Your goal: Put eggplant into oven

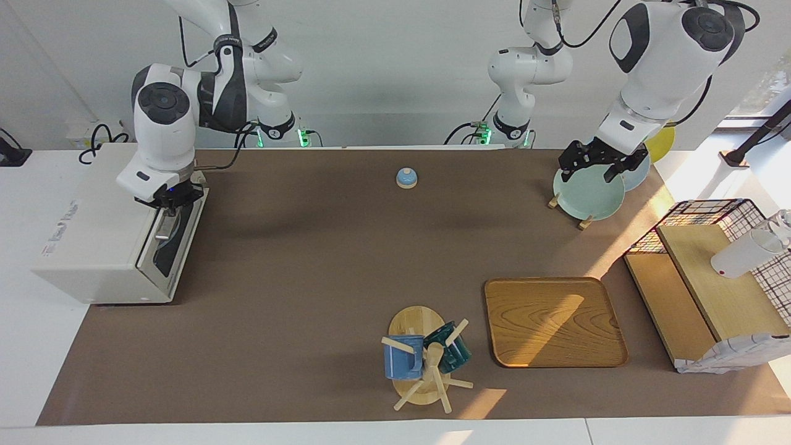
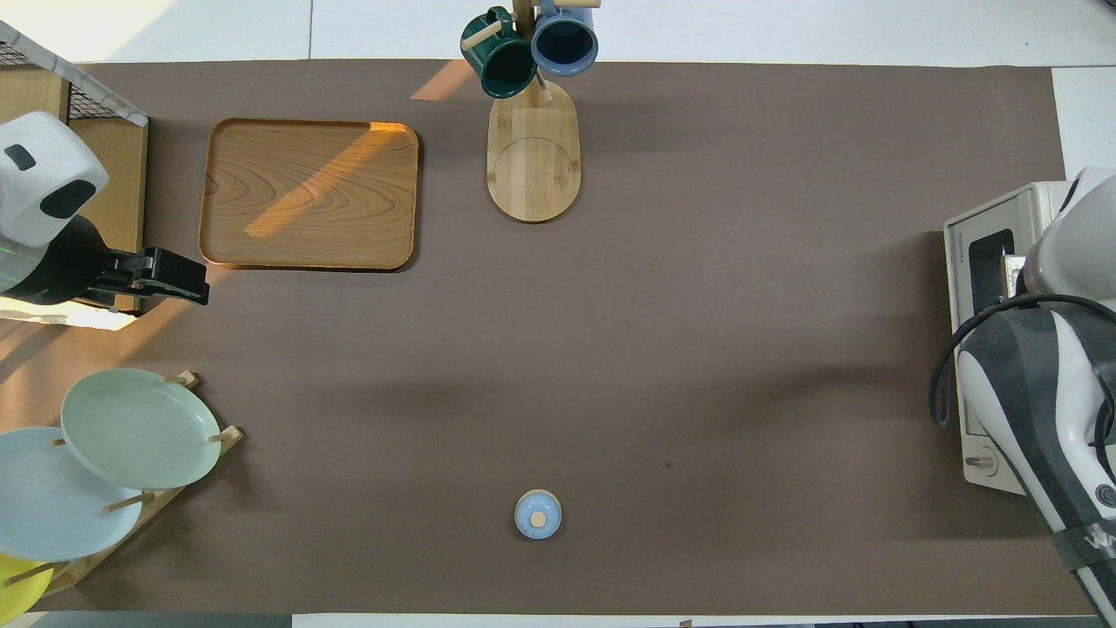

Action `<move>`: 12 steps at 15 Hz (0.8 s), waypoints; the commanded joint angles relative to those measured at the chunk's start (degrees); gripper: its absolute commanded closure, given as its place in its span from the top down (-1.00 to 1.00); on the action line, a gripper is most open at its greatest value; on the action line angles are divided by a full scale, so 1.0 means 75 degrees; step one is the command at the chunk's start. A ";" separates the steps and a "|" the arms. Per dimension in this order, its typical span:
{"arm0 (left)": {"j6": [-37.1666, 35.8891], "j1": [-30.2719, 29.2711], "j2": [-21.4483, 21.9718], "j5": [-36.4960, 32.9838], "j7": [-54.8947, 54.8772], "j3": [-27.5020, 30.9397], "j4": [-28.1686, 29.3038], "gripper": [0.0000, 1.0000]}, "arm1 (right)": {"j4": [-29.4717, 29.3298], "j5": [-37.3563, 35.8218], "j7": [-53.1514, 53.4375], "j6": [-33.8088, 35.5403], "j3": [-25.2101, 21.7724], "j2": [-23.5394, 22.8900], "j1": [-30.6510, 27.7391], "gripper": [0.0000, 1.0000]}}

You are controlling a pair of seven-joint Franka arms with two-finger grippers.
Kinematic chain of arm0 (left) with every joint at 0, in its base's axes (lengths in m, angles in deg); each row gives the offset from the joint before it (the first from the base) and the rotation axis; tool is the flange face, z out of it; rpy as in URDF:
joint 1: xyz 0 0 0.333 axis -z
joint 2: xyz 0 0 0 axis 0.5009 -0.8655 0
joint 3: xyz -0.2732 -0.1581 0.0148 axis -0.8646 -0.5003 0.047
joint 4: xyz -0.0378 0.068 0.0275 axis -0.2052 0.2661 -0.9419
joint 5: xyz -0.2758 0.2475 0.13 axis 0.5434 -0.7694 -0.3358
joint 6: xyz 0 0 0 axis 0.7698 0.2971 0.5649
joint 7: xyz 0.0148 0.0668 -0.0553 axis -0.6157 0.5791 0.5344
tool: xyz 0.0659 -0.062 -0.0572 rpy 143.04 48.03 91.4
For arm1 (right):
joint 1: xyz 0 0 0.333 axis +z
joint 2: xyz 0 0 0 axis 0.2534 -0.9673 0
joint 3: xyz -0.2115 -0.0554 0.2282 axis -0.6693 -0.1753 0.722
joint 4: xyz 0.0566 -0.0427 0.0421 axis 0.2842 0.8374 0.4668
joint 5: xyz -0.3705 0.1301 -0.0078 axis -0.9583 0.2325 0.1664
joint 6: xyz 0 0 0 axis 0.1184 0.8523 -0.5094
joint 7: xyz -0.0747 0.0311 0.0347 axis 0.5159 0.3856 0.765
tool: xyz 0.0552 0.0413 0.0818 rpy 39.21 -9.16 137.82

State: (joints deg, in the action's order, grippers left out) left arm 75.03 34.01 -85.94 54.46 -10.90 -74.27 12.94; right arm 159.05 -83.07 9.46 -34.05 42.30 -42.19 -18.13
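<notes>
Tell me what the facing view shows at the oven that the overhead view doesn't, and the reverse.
Only facing: the right end effector at the top edge of the oven door, which stands nearly shut, with a blue plate dim through its glass. Only overhead: the oven's control knob; the right arm hides its end effector there. Both: the open left end effector waiting beside the green plate; no eggplant visible.

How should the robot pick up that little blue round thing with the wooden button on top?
Pinch the wooden knob on top of the blue dome, coming straight down from above. The knob stands up at the middle and looks narrow enough to pinch. The dome's sides are round and sloping, so fingers would likely slip there.
</notes>
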 commanded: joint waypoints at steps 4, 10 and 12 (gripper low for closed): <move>-0.0114 -0.0105 0.0087 0.0080 -0.0093 -0.0042 -0.0018 1.00 | -0.0960 0.1984 -0.0179 0.1357 -0.0134 0.0457 -0.0126 -0.88; -0.0114 -0.0105 0.0087 0.0080 -0.0093 -0.0042 -0.0018 1.00 | -0.1678 0.3018 0.0230 0.1560 -0.0111 0.0129 -0.0092 1.00; -0.0114 -0.0105 0.0087 0.0080 -0.0093 -0.0042 -0.0018 1.00 | -0.1737 0.3031 0.0395 0.1630 -0.0111 0.0129 -0.0068 1.00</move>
State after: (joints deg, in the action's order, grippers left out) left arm 75.03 34.01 -85.94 54.46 -10.89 -74.27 12.94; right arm 147.90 -61.97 11.05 -22.91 41.32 -40.07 -18.13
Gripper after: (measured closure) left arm 0.000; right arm 0.392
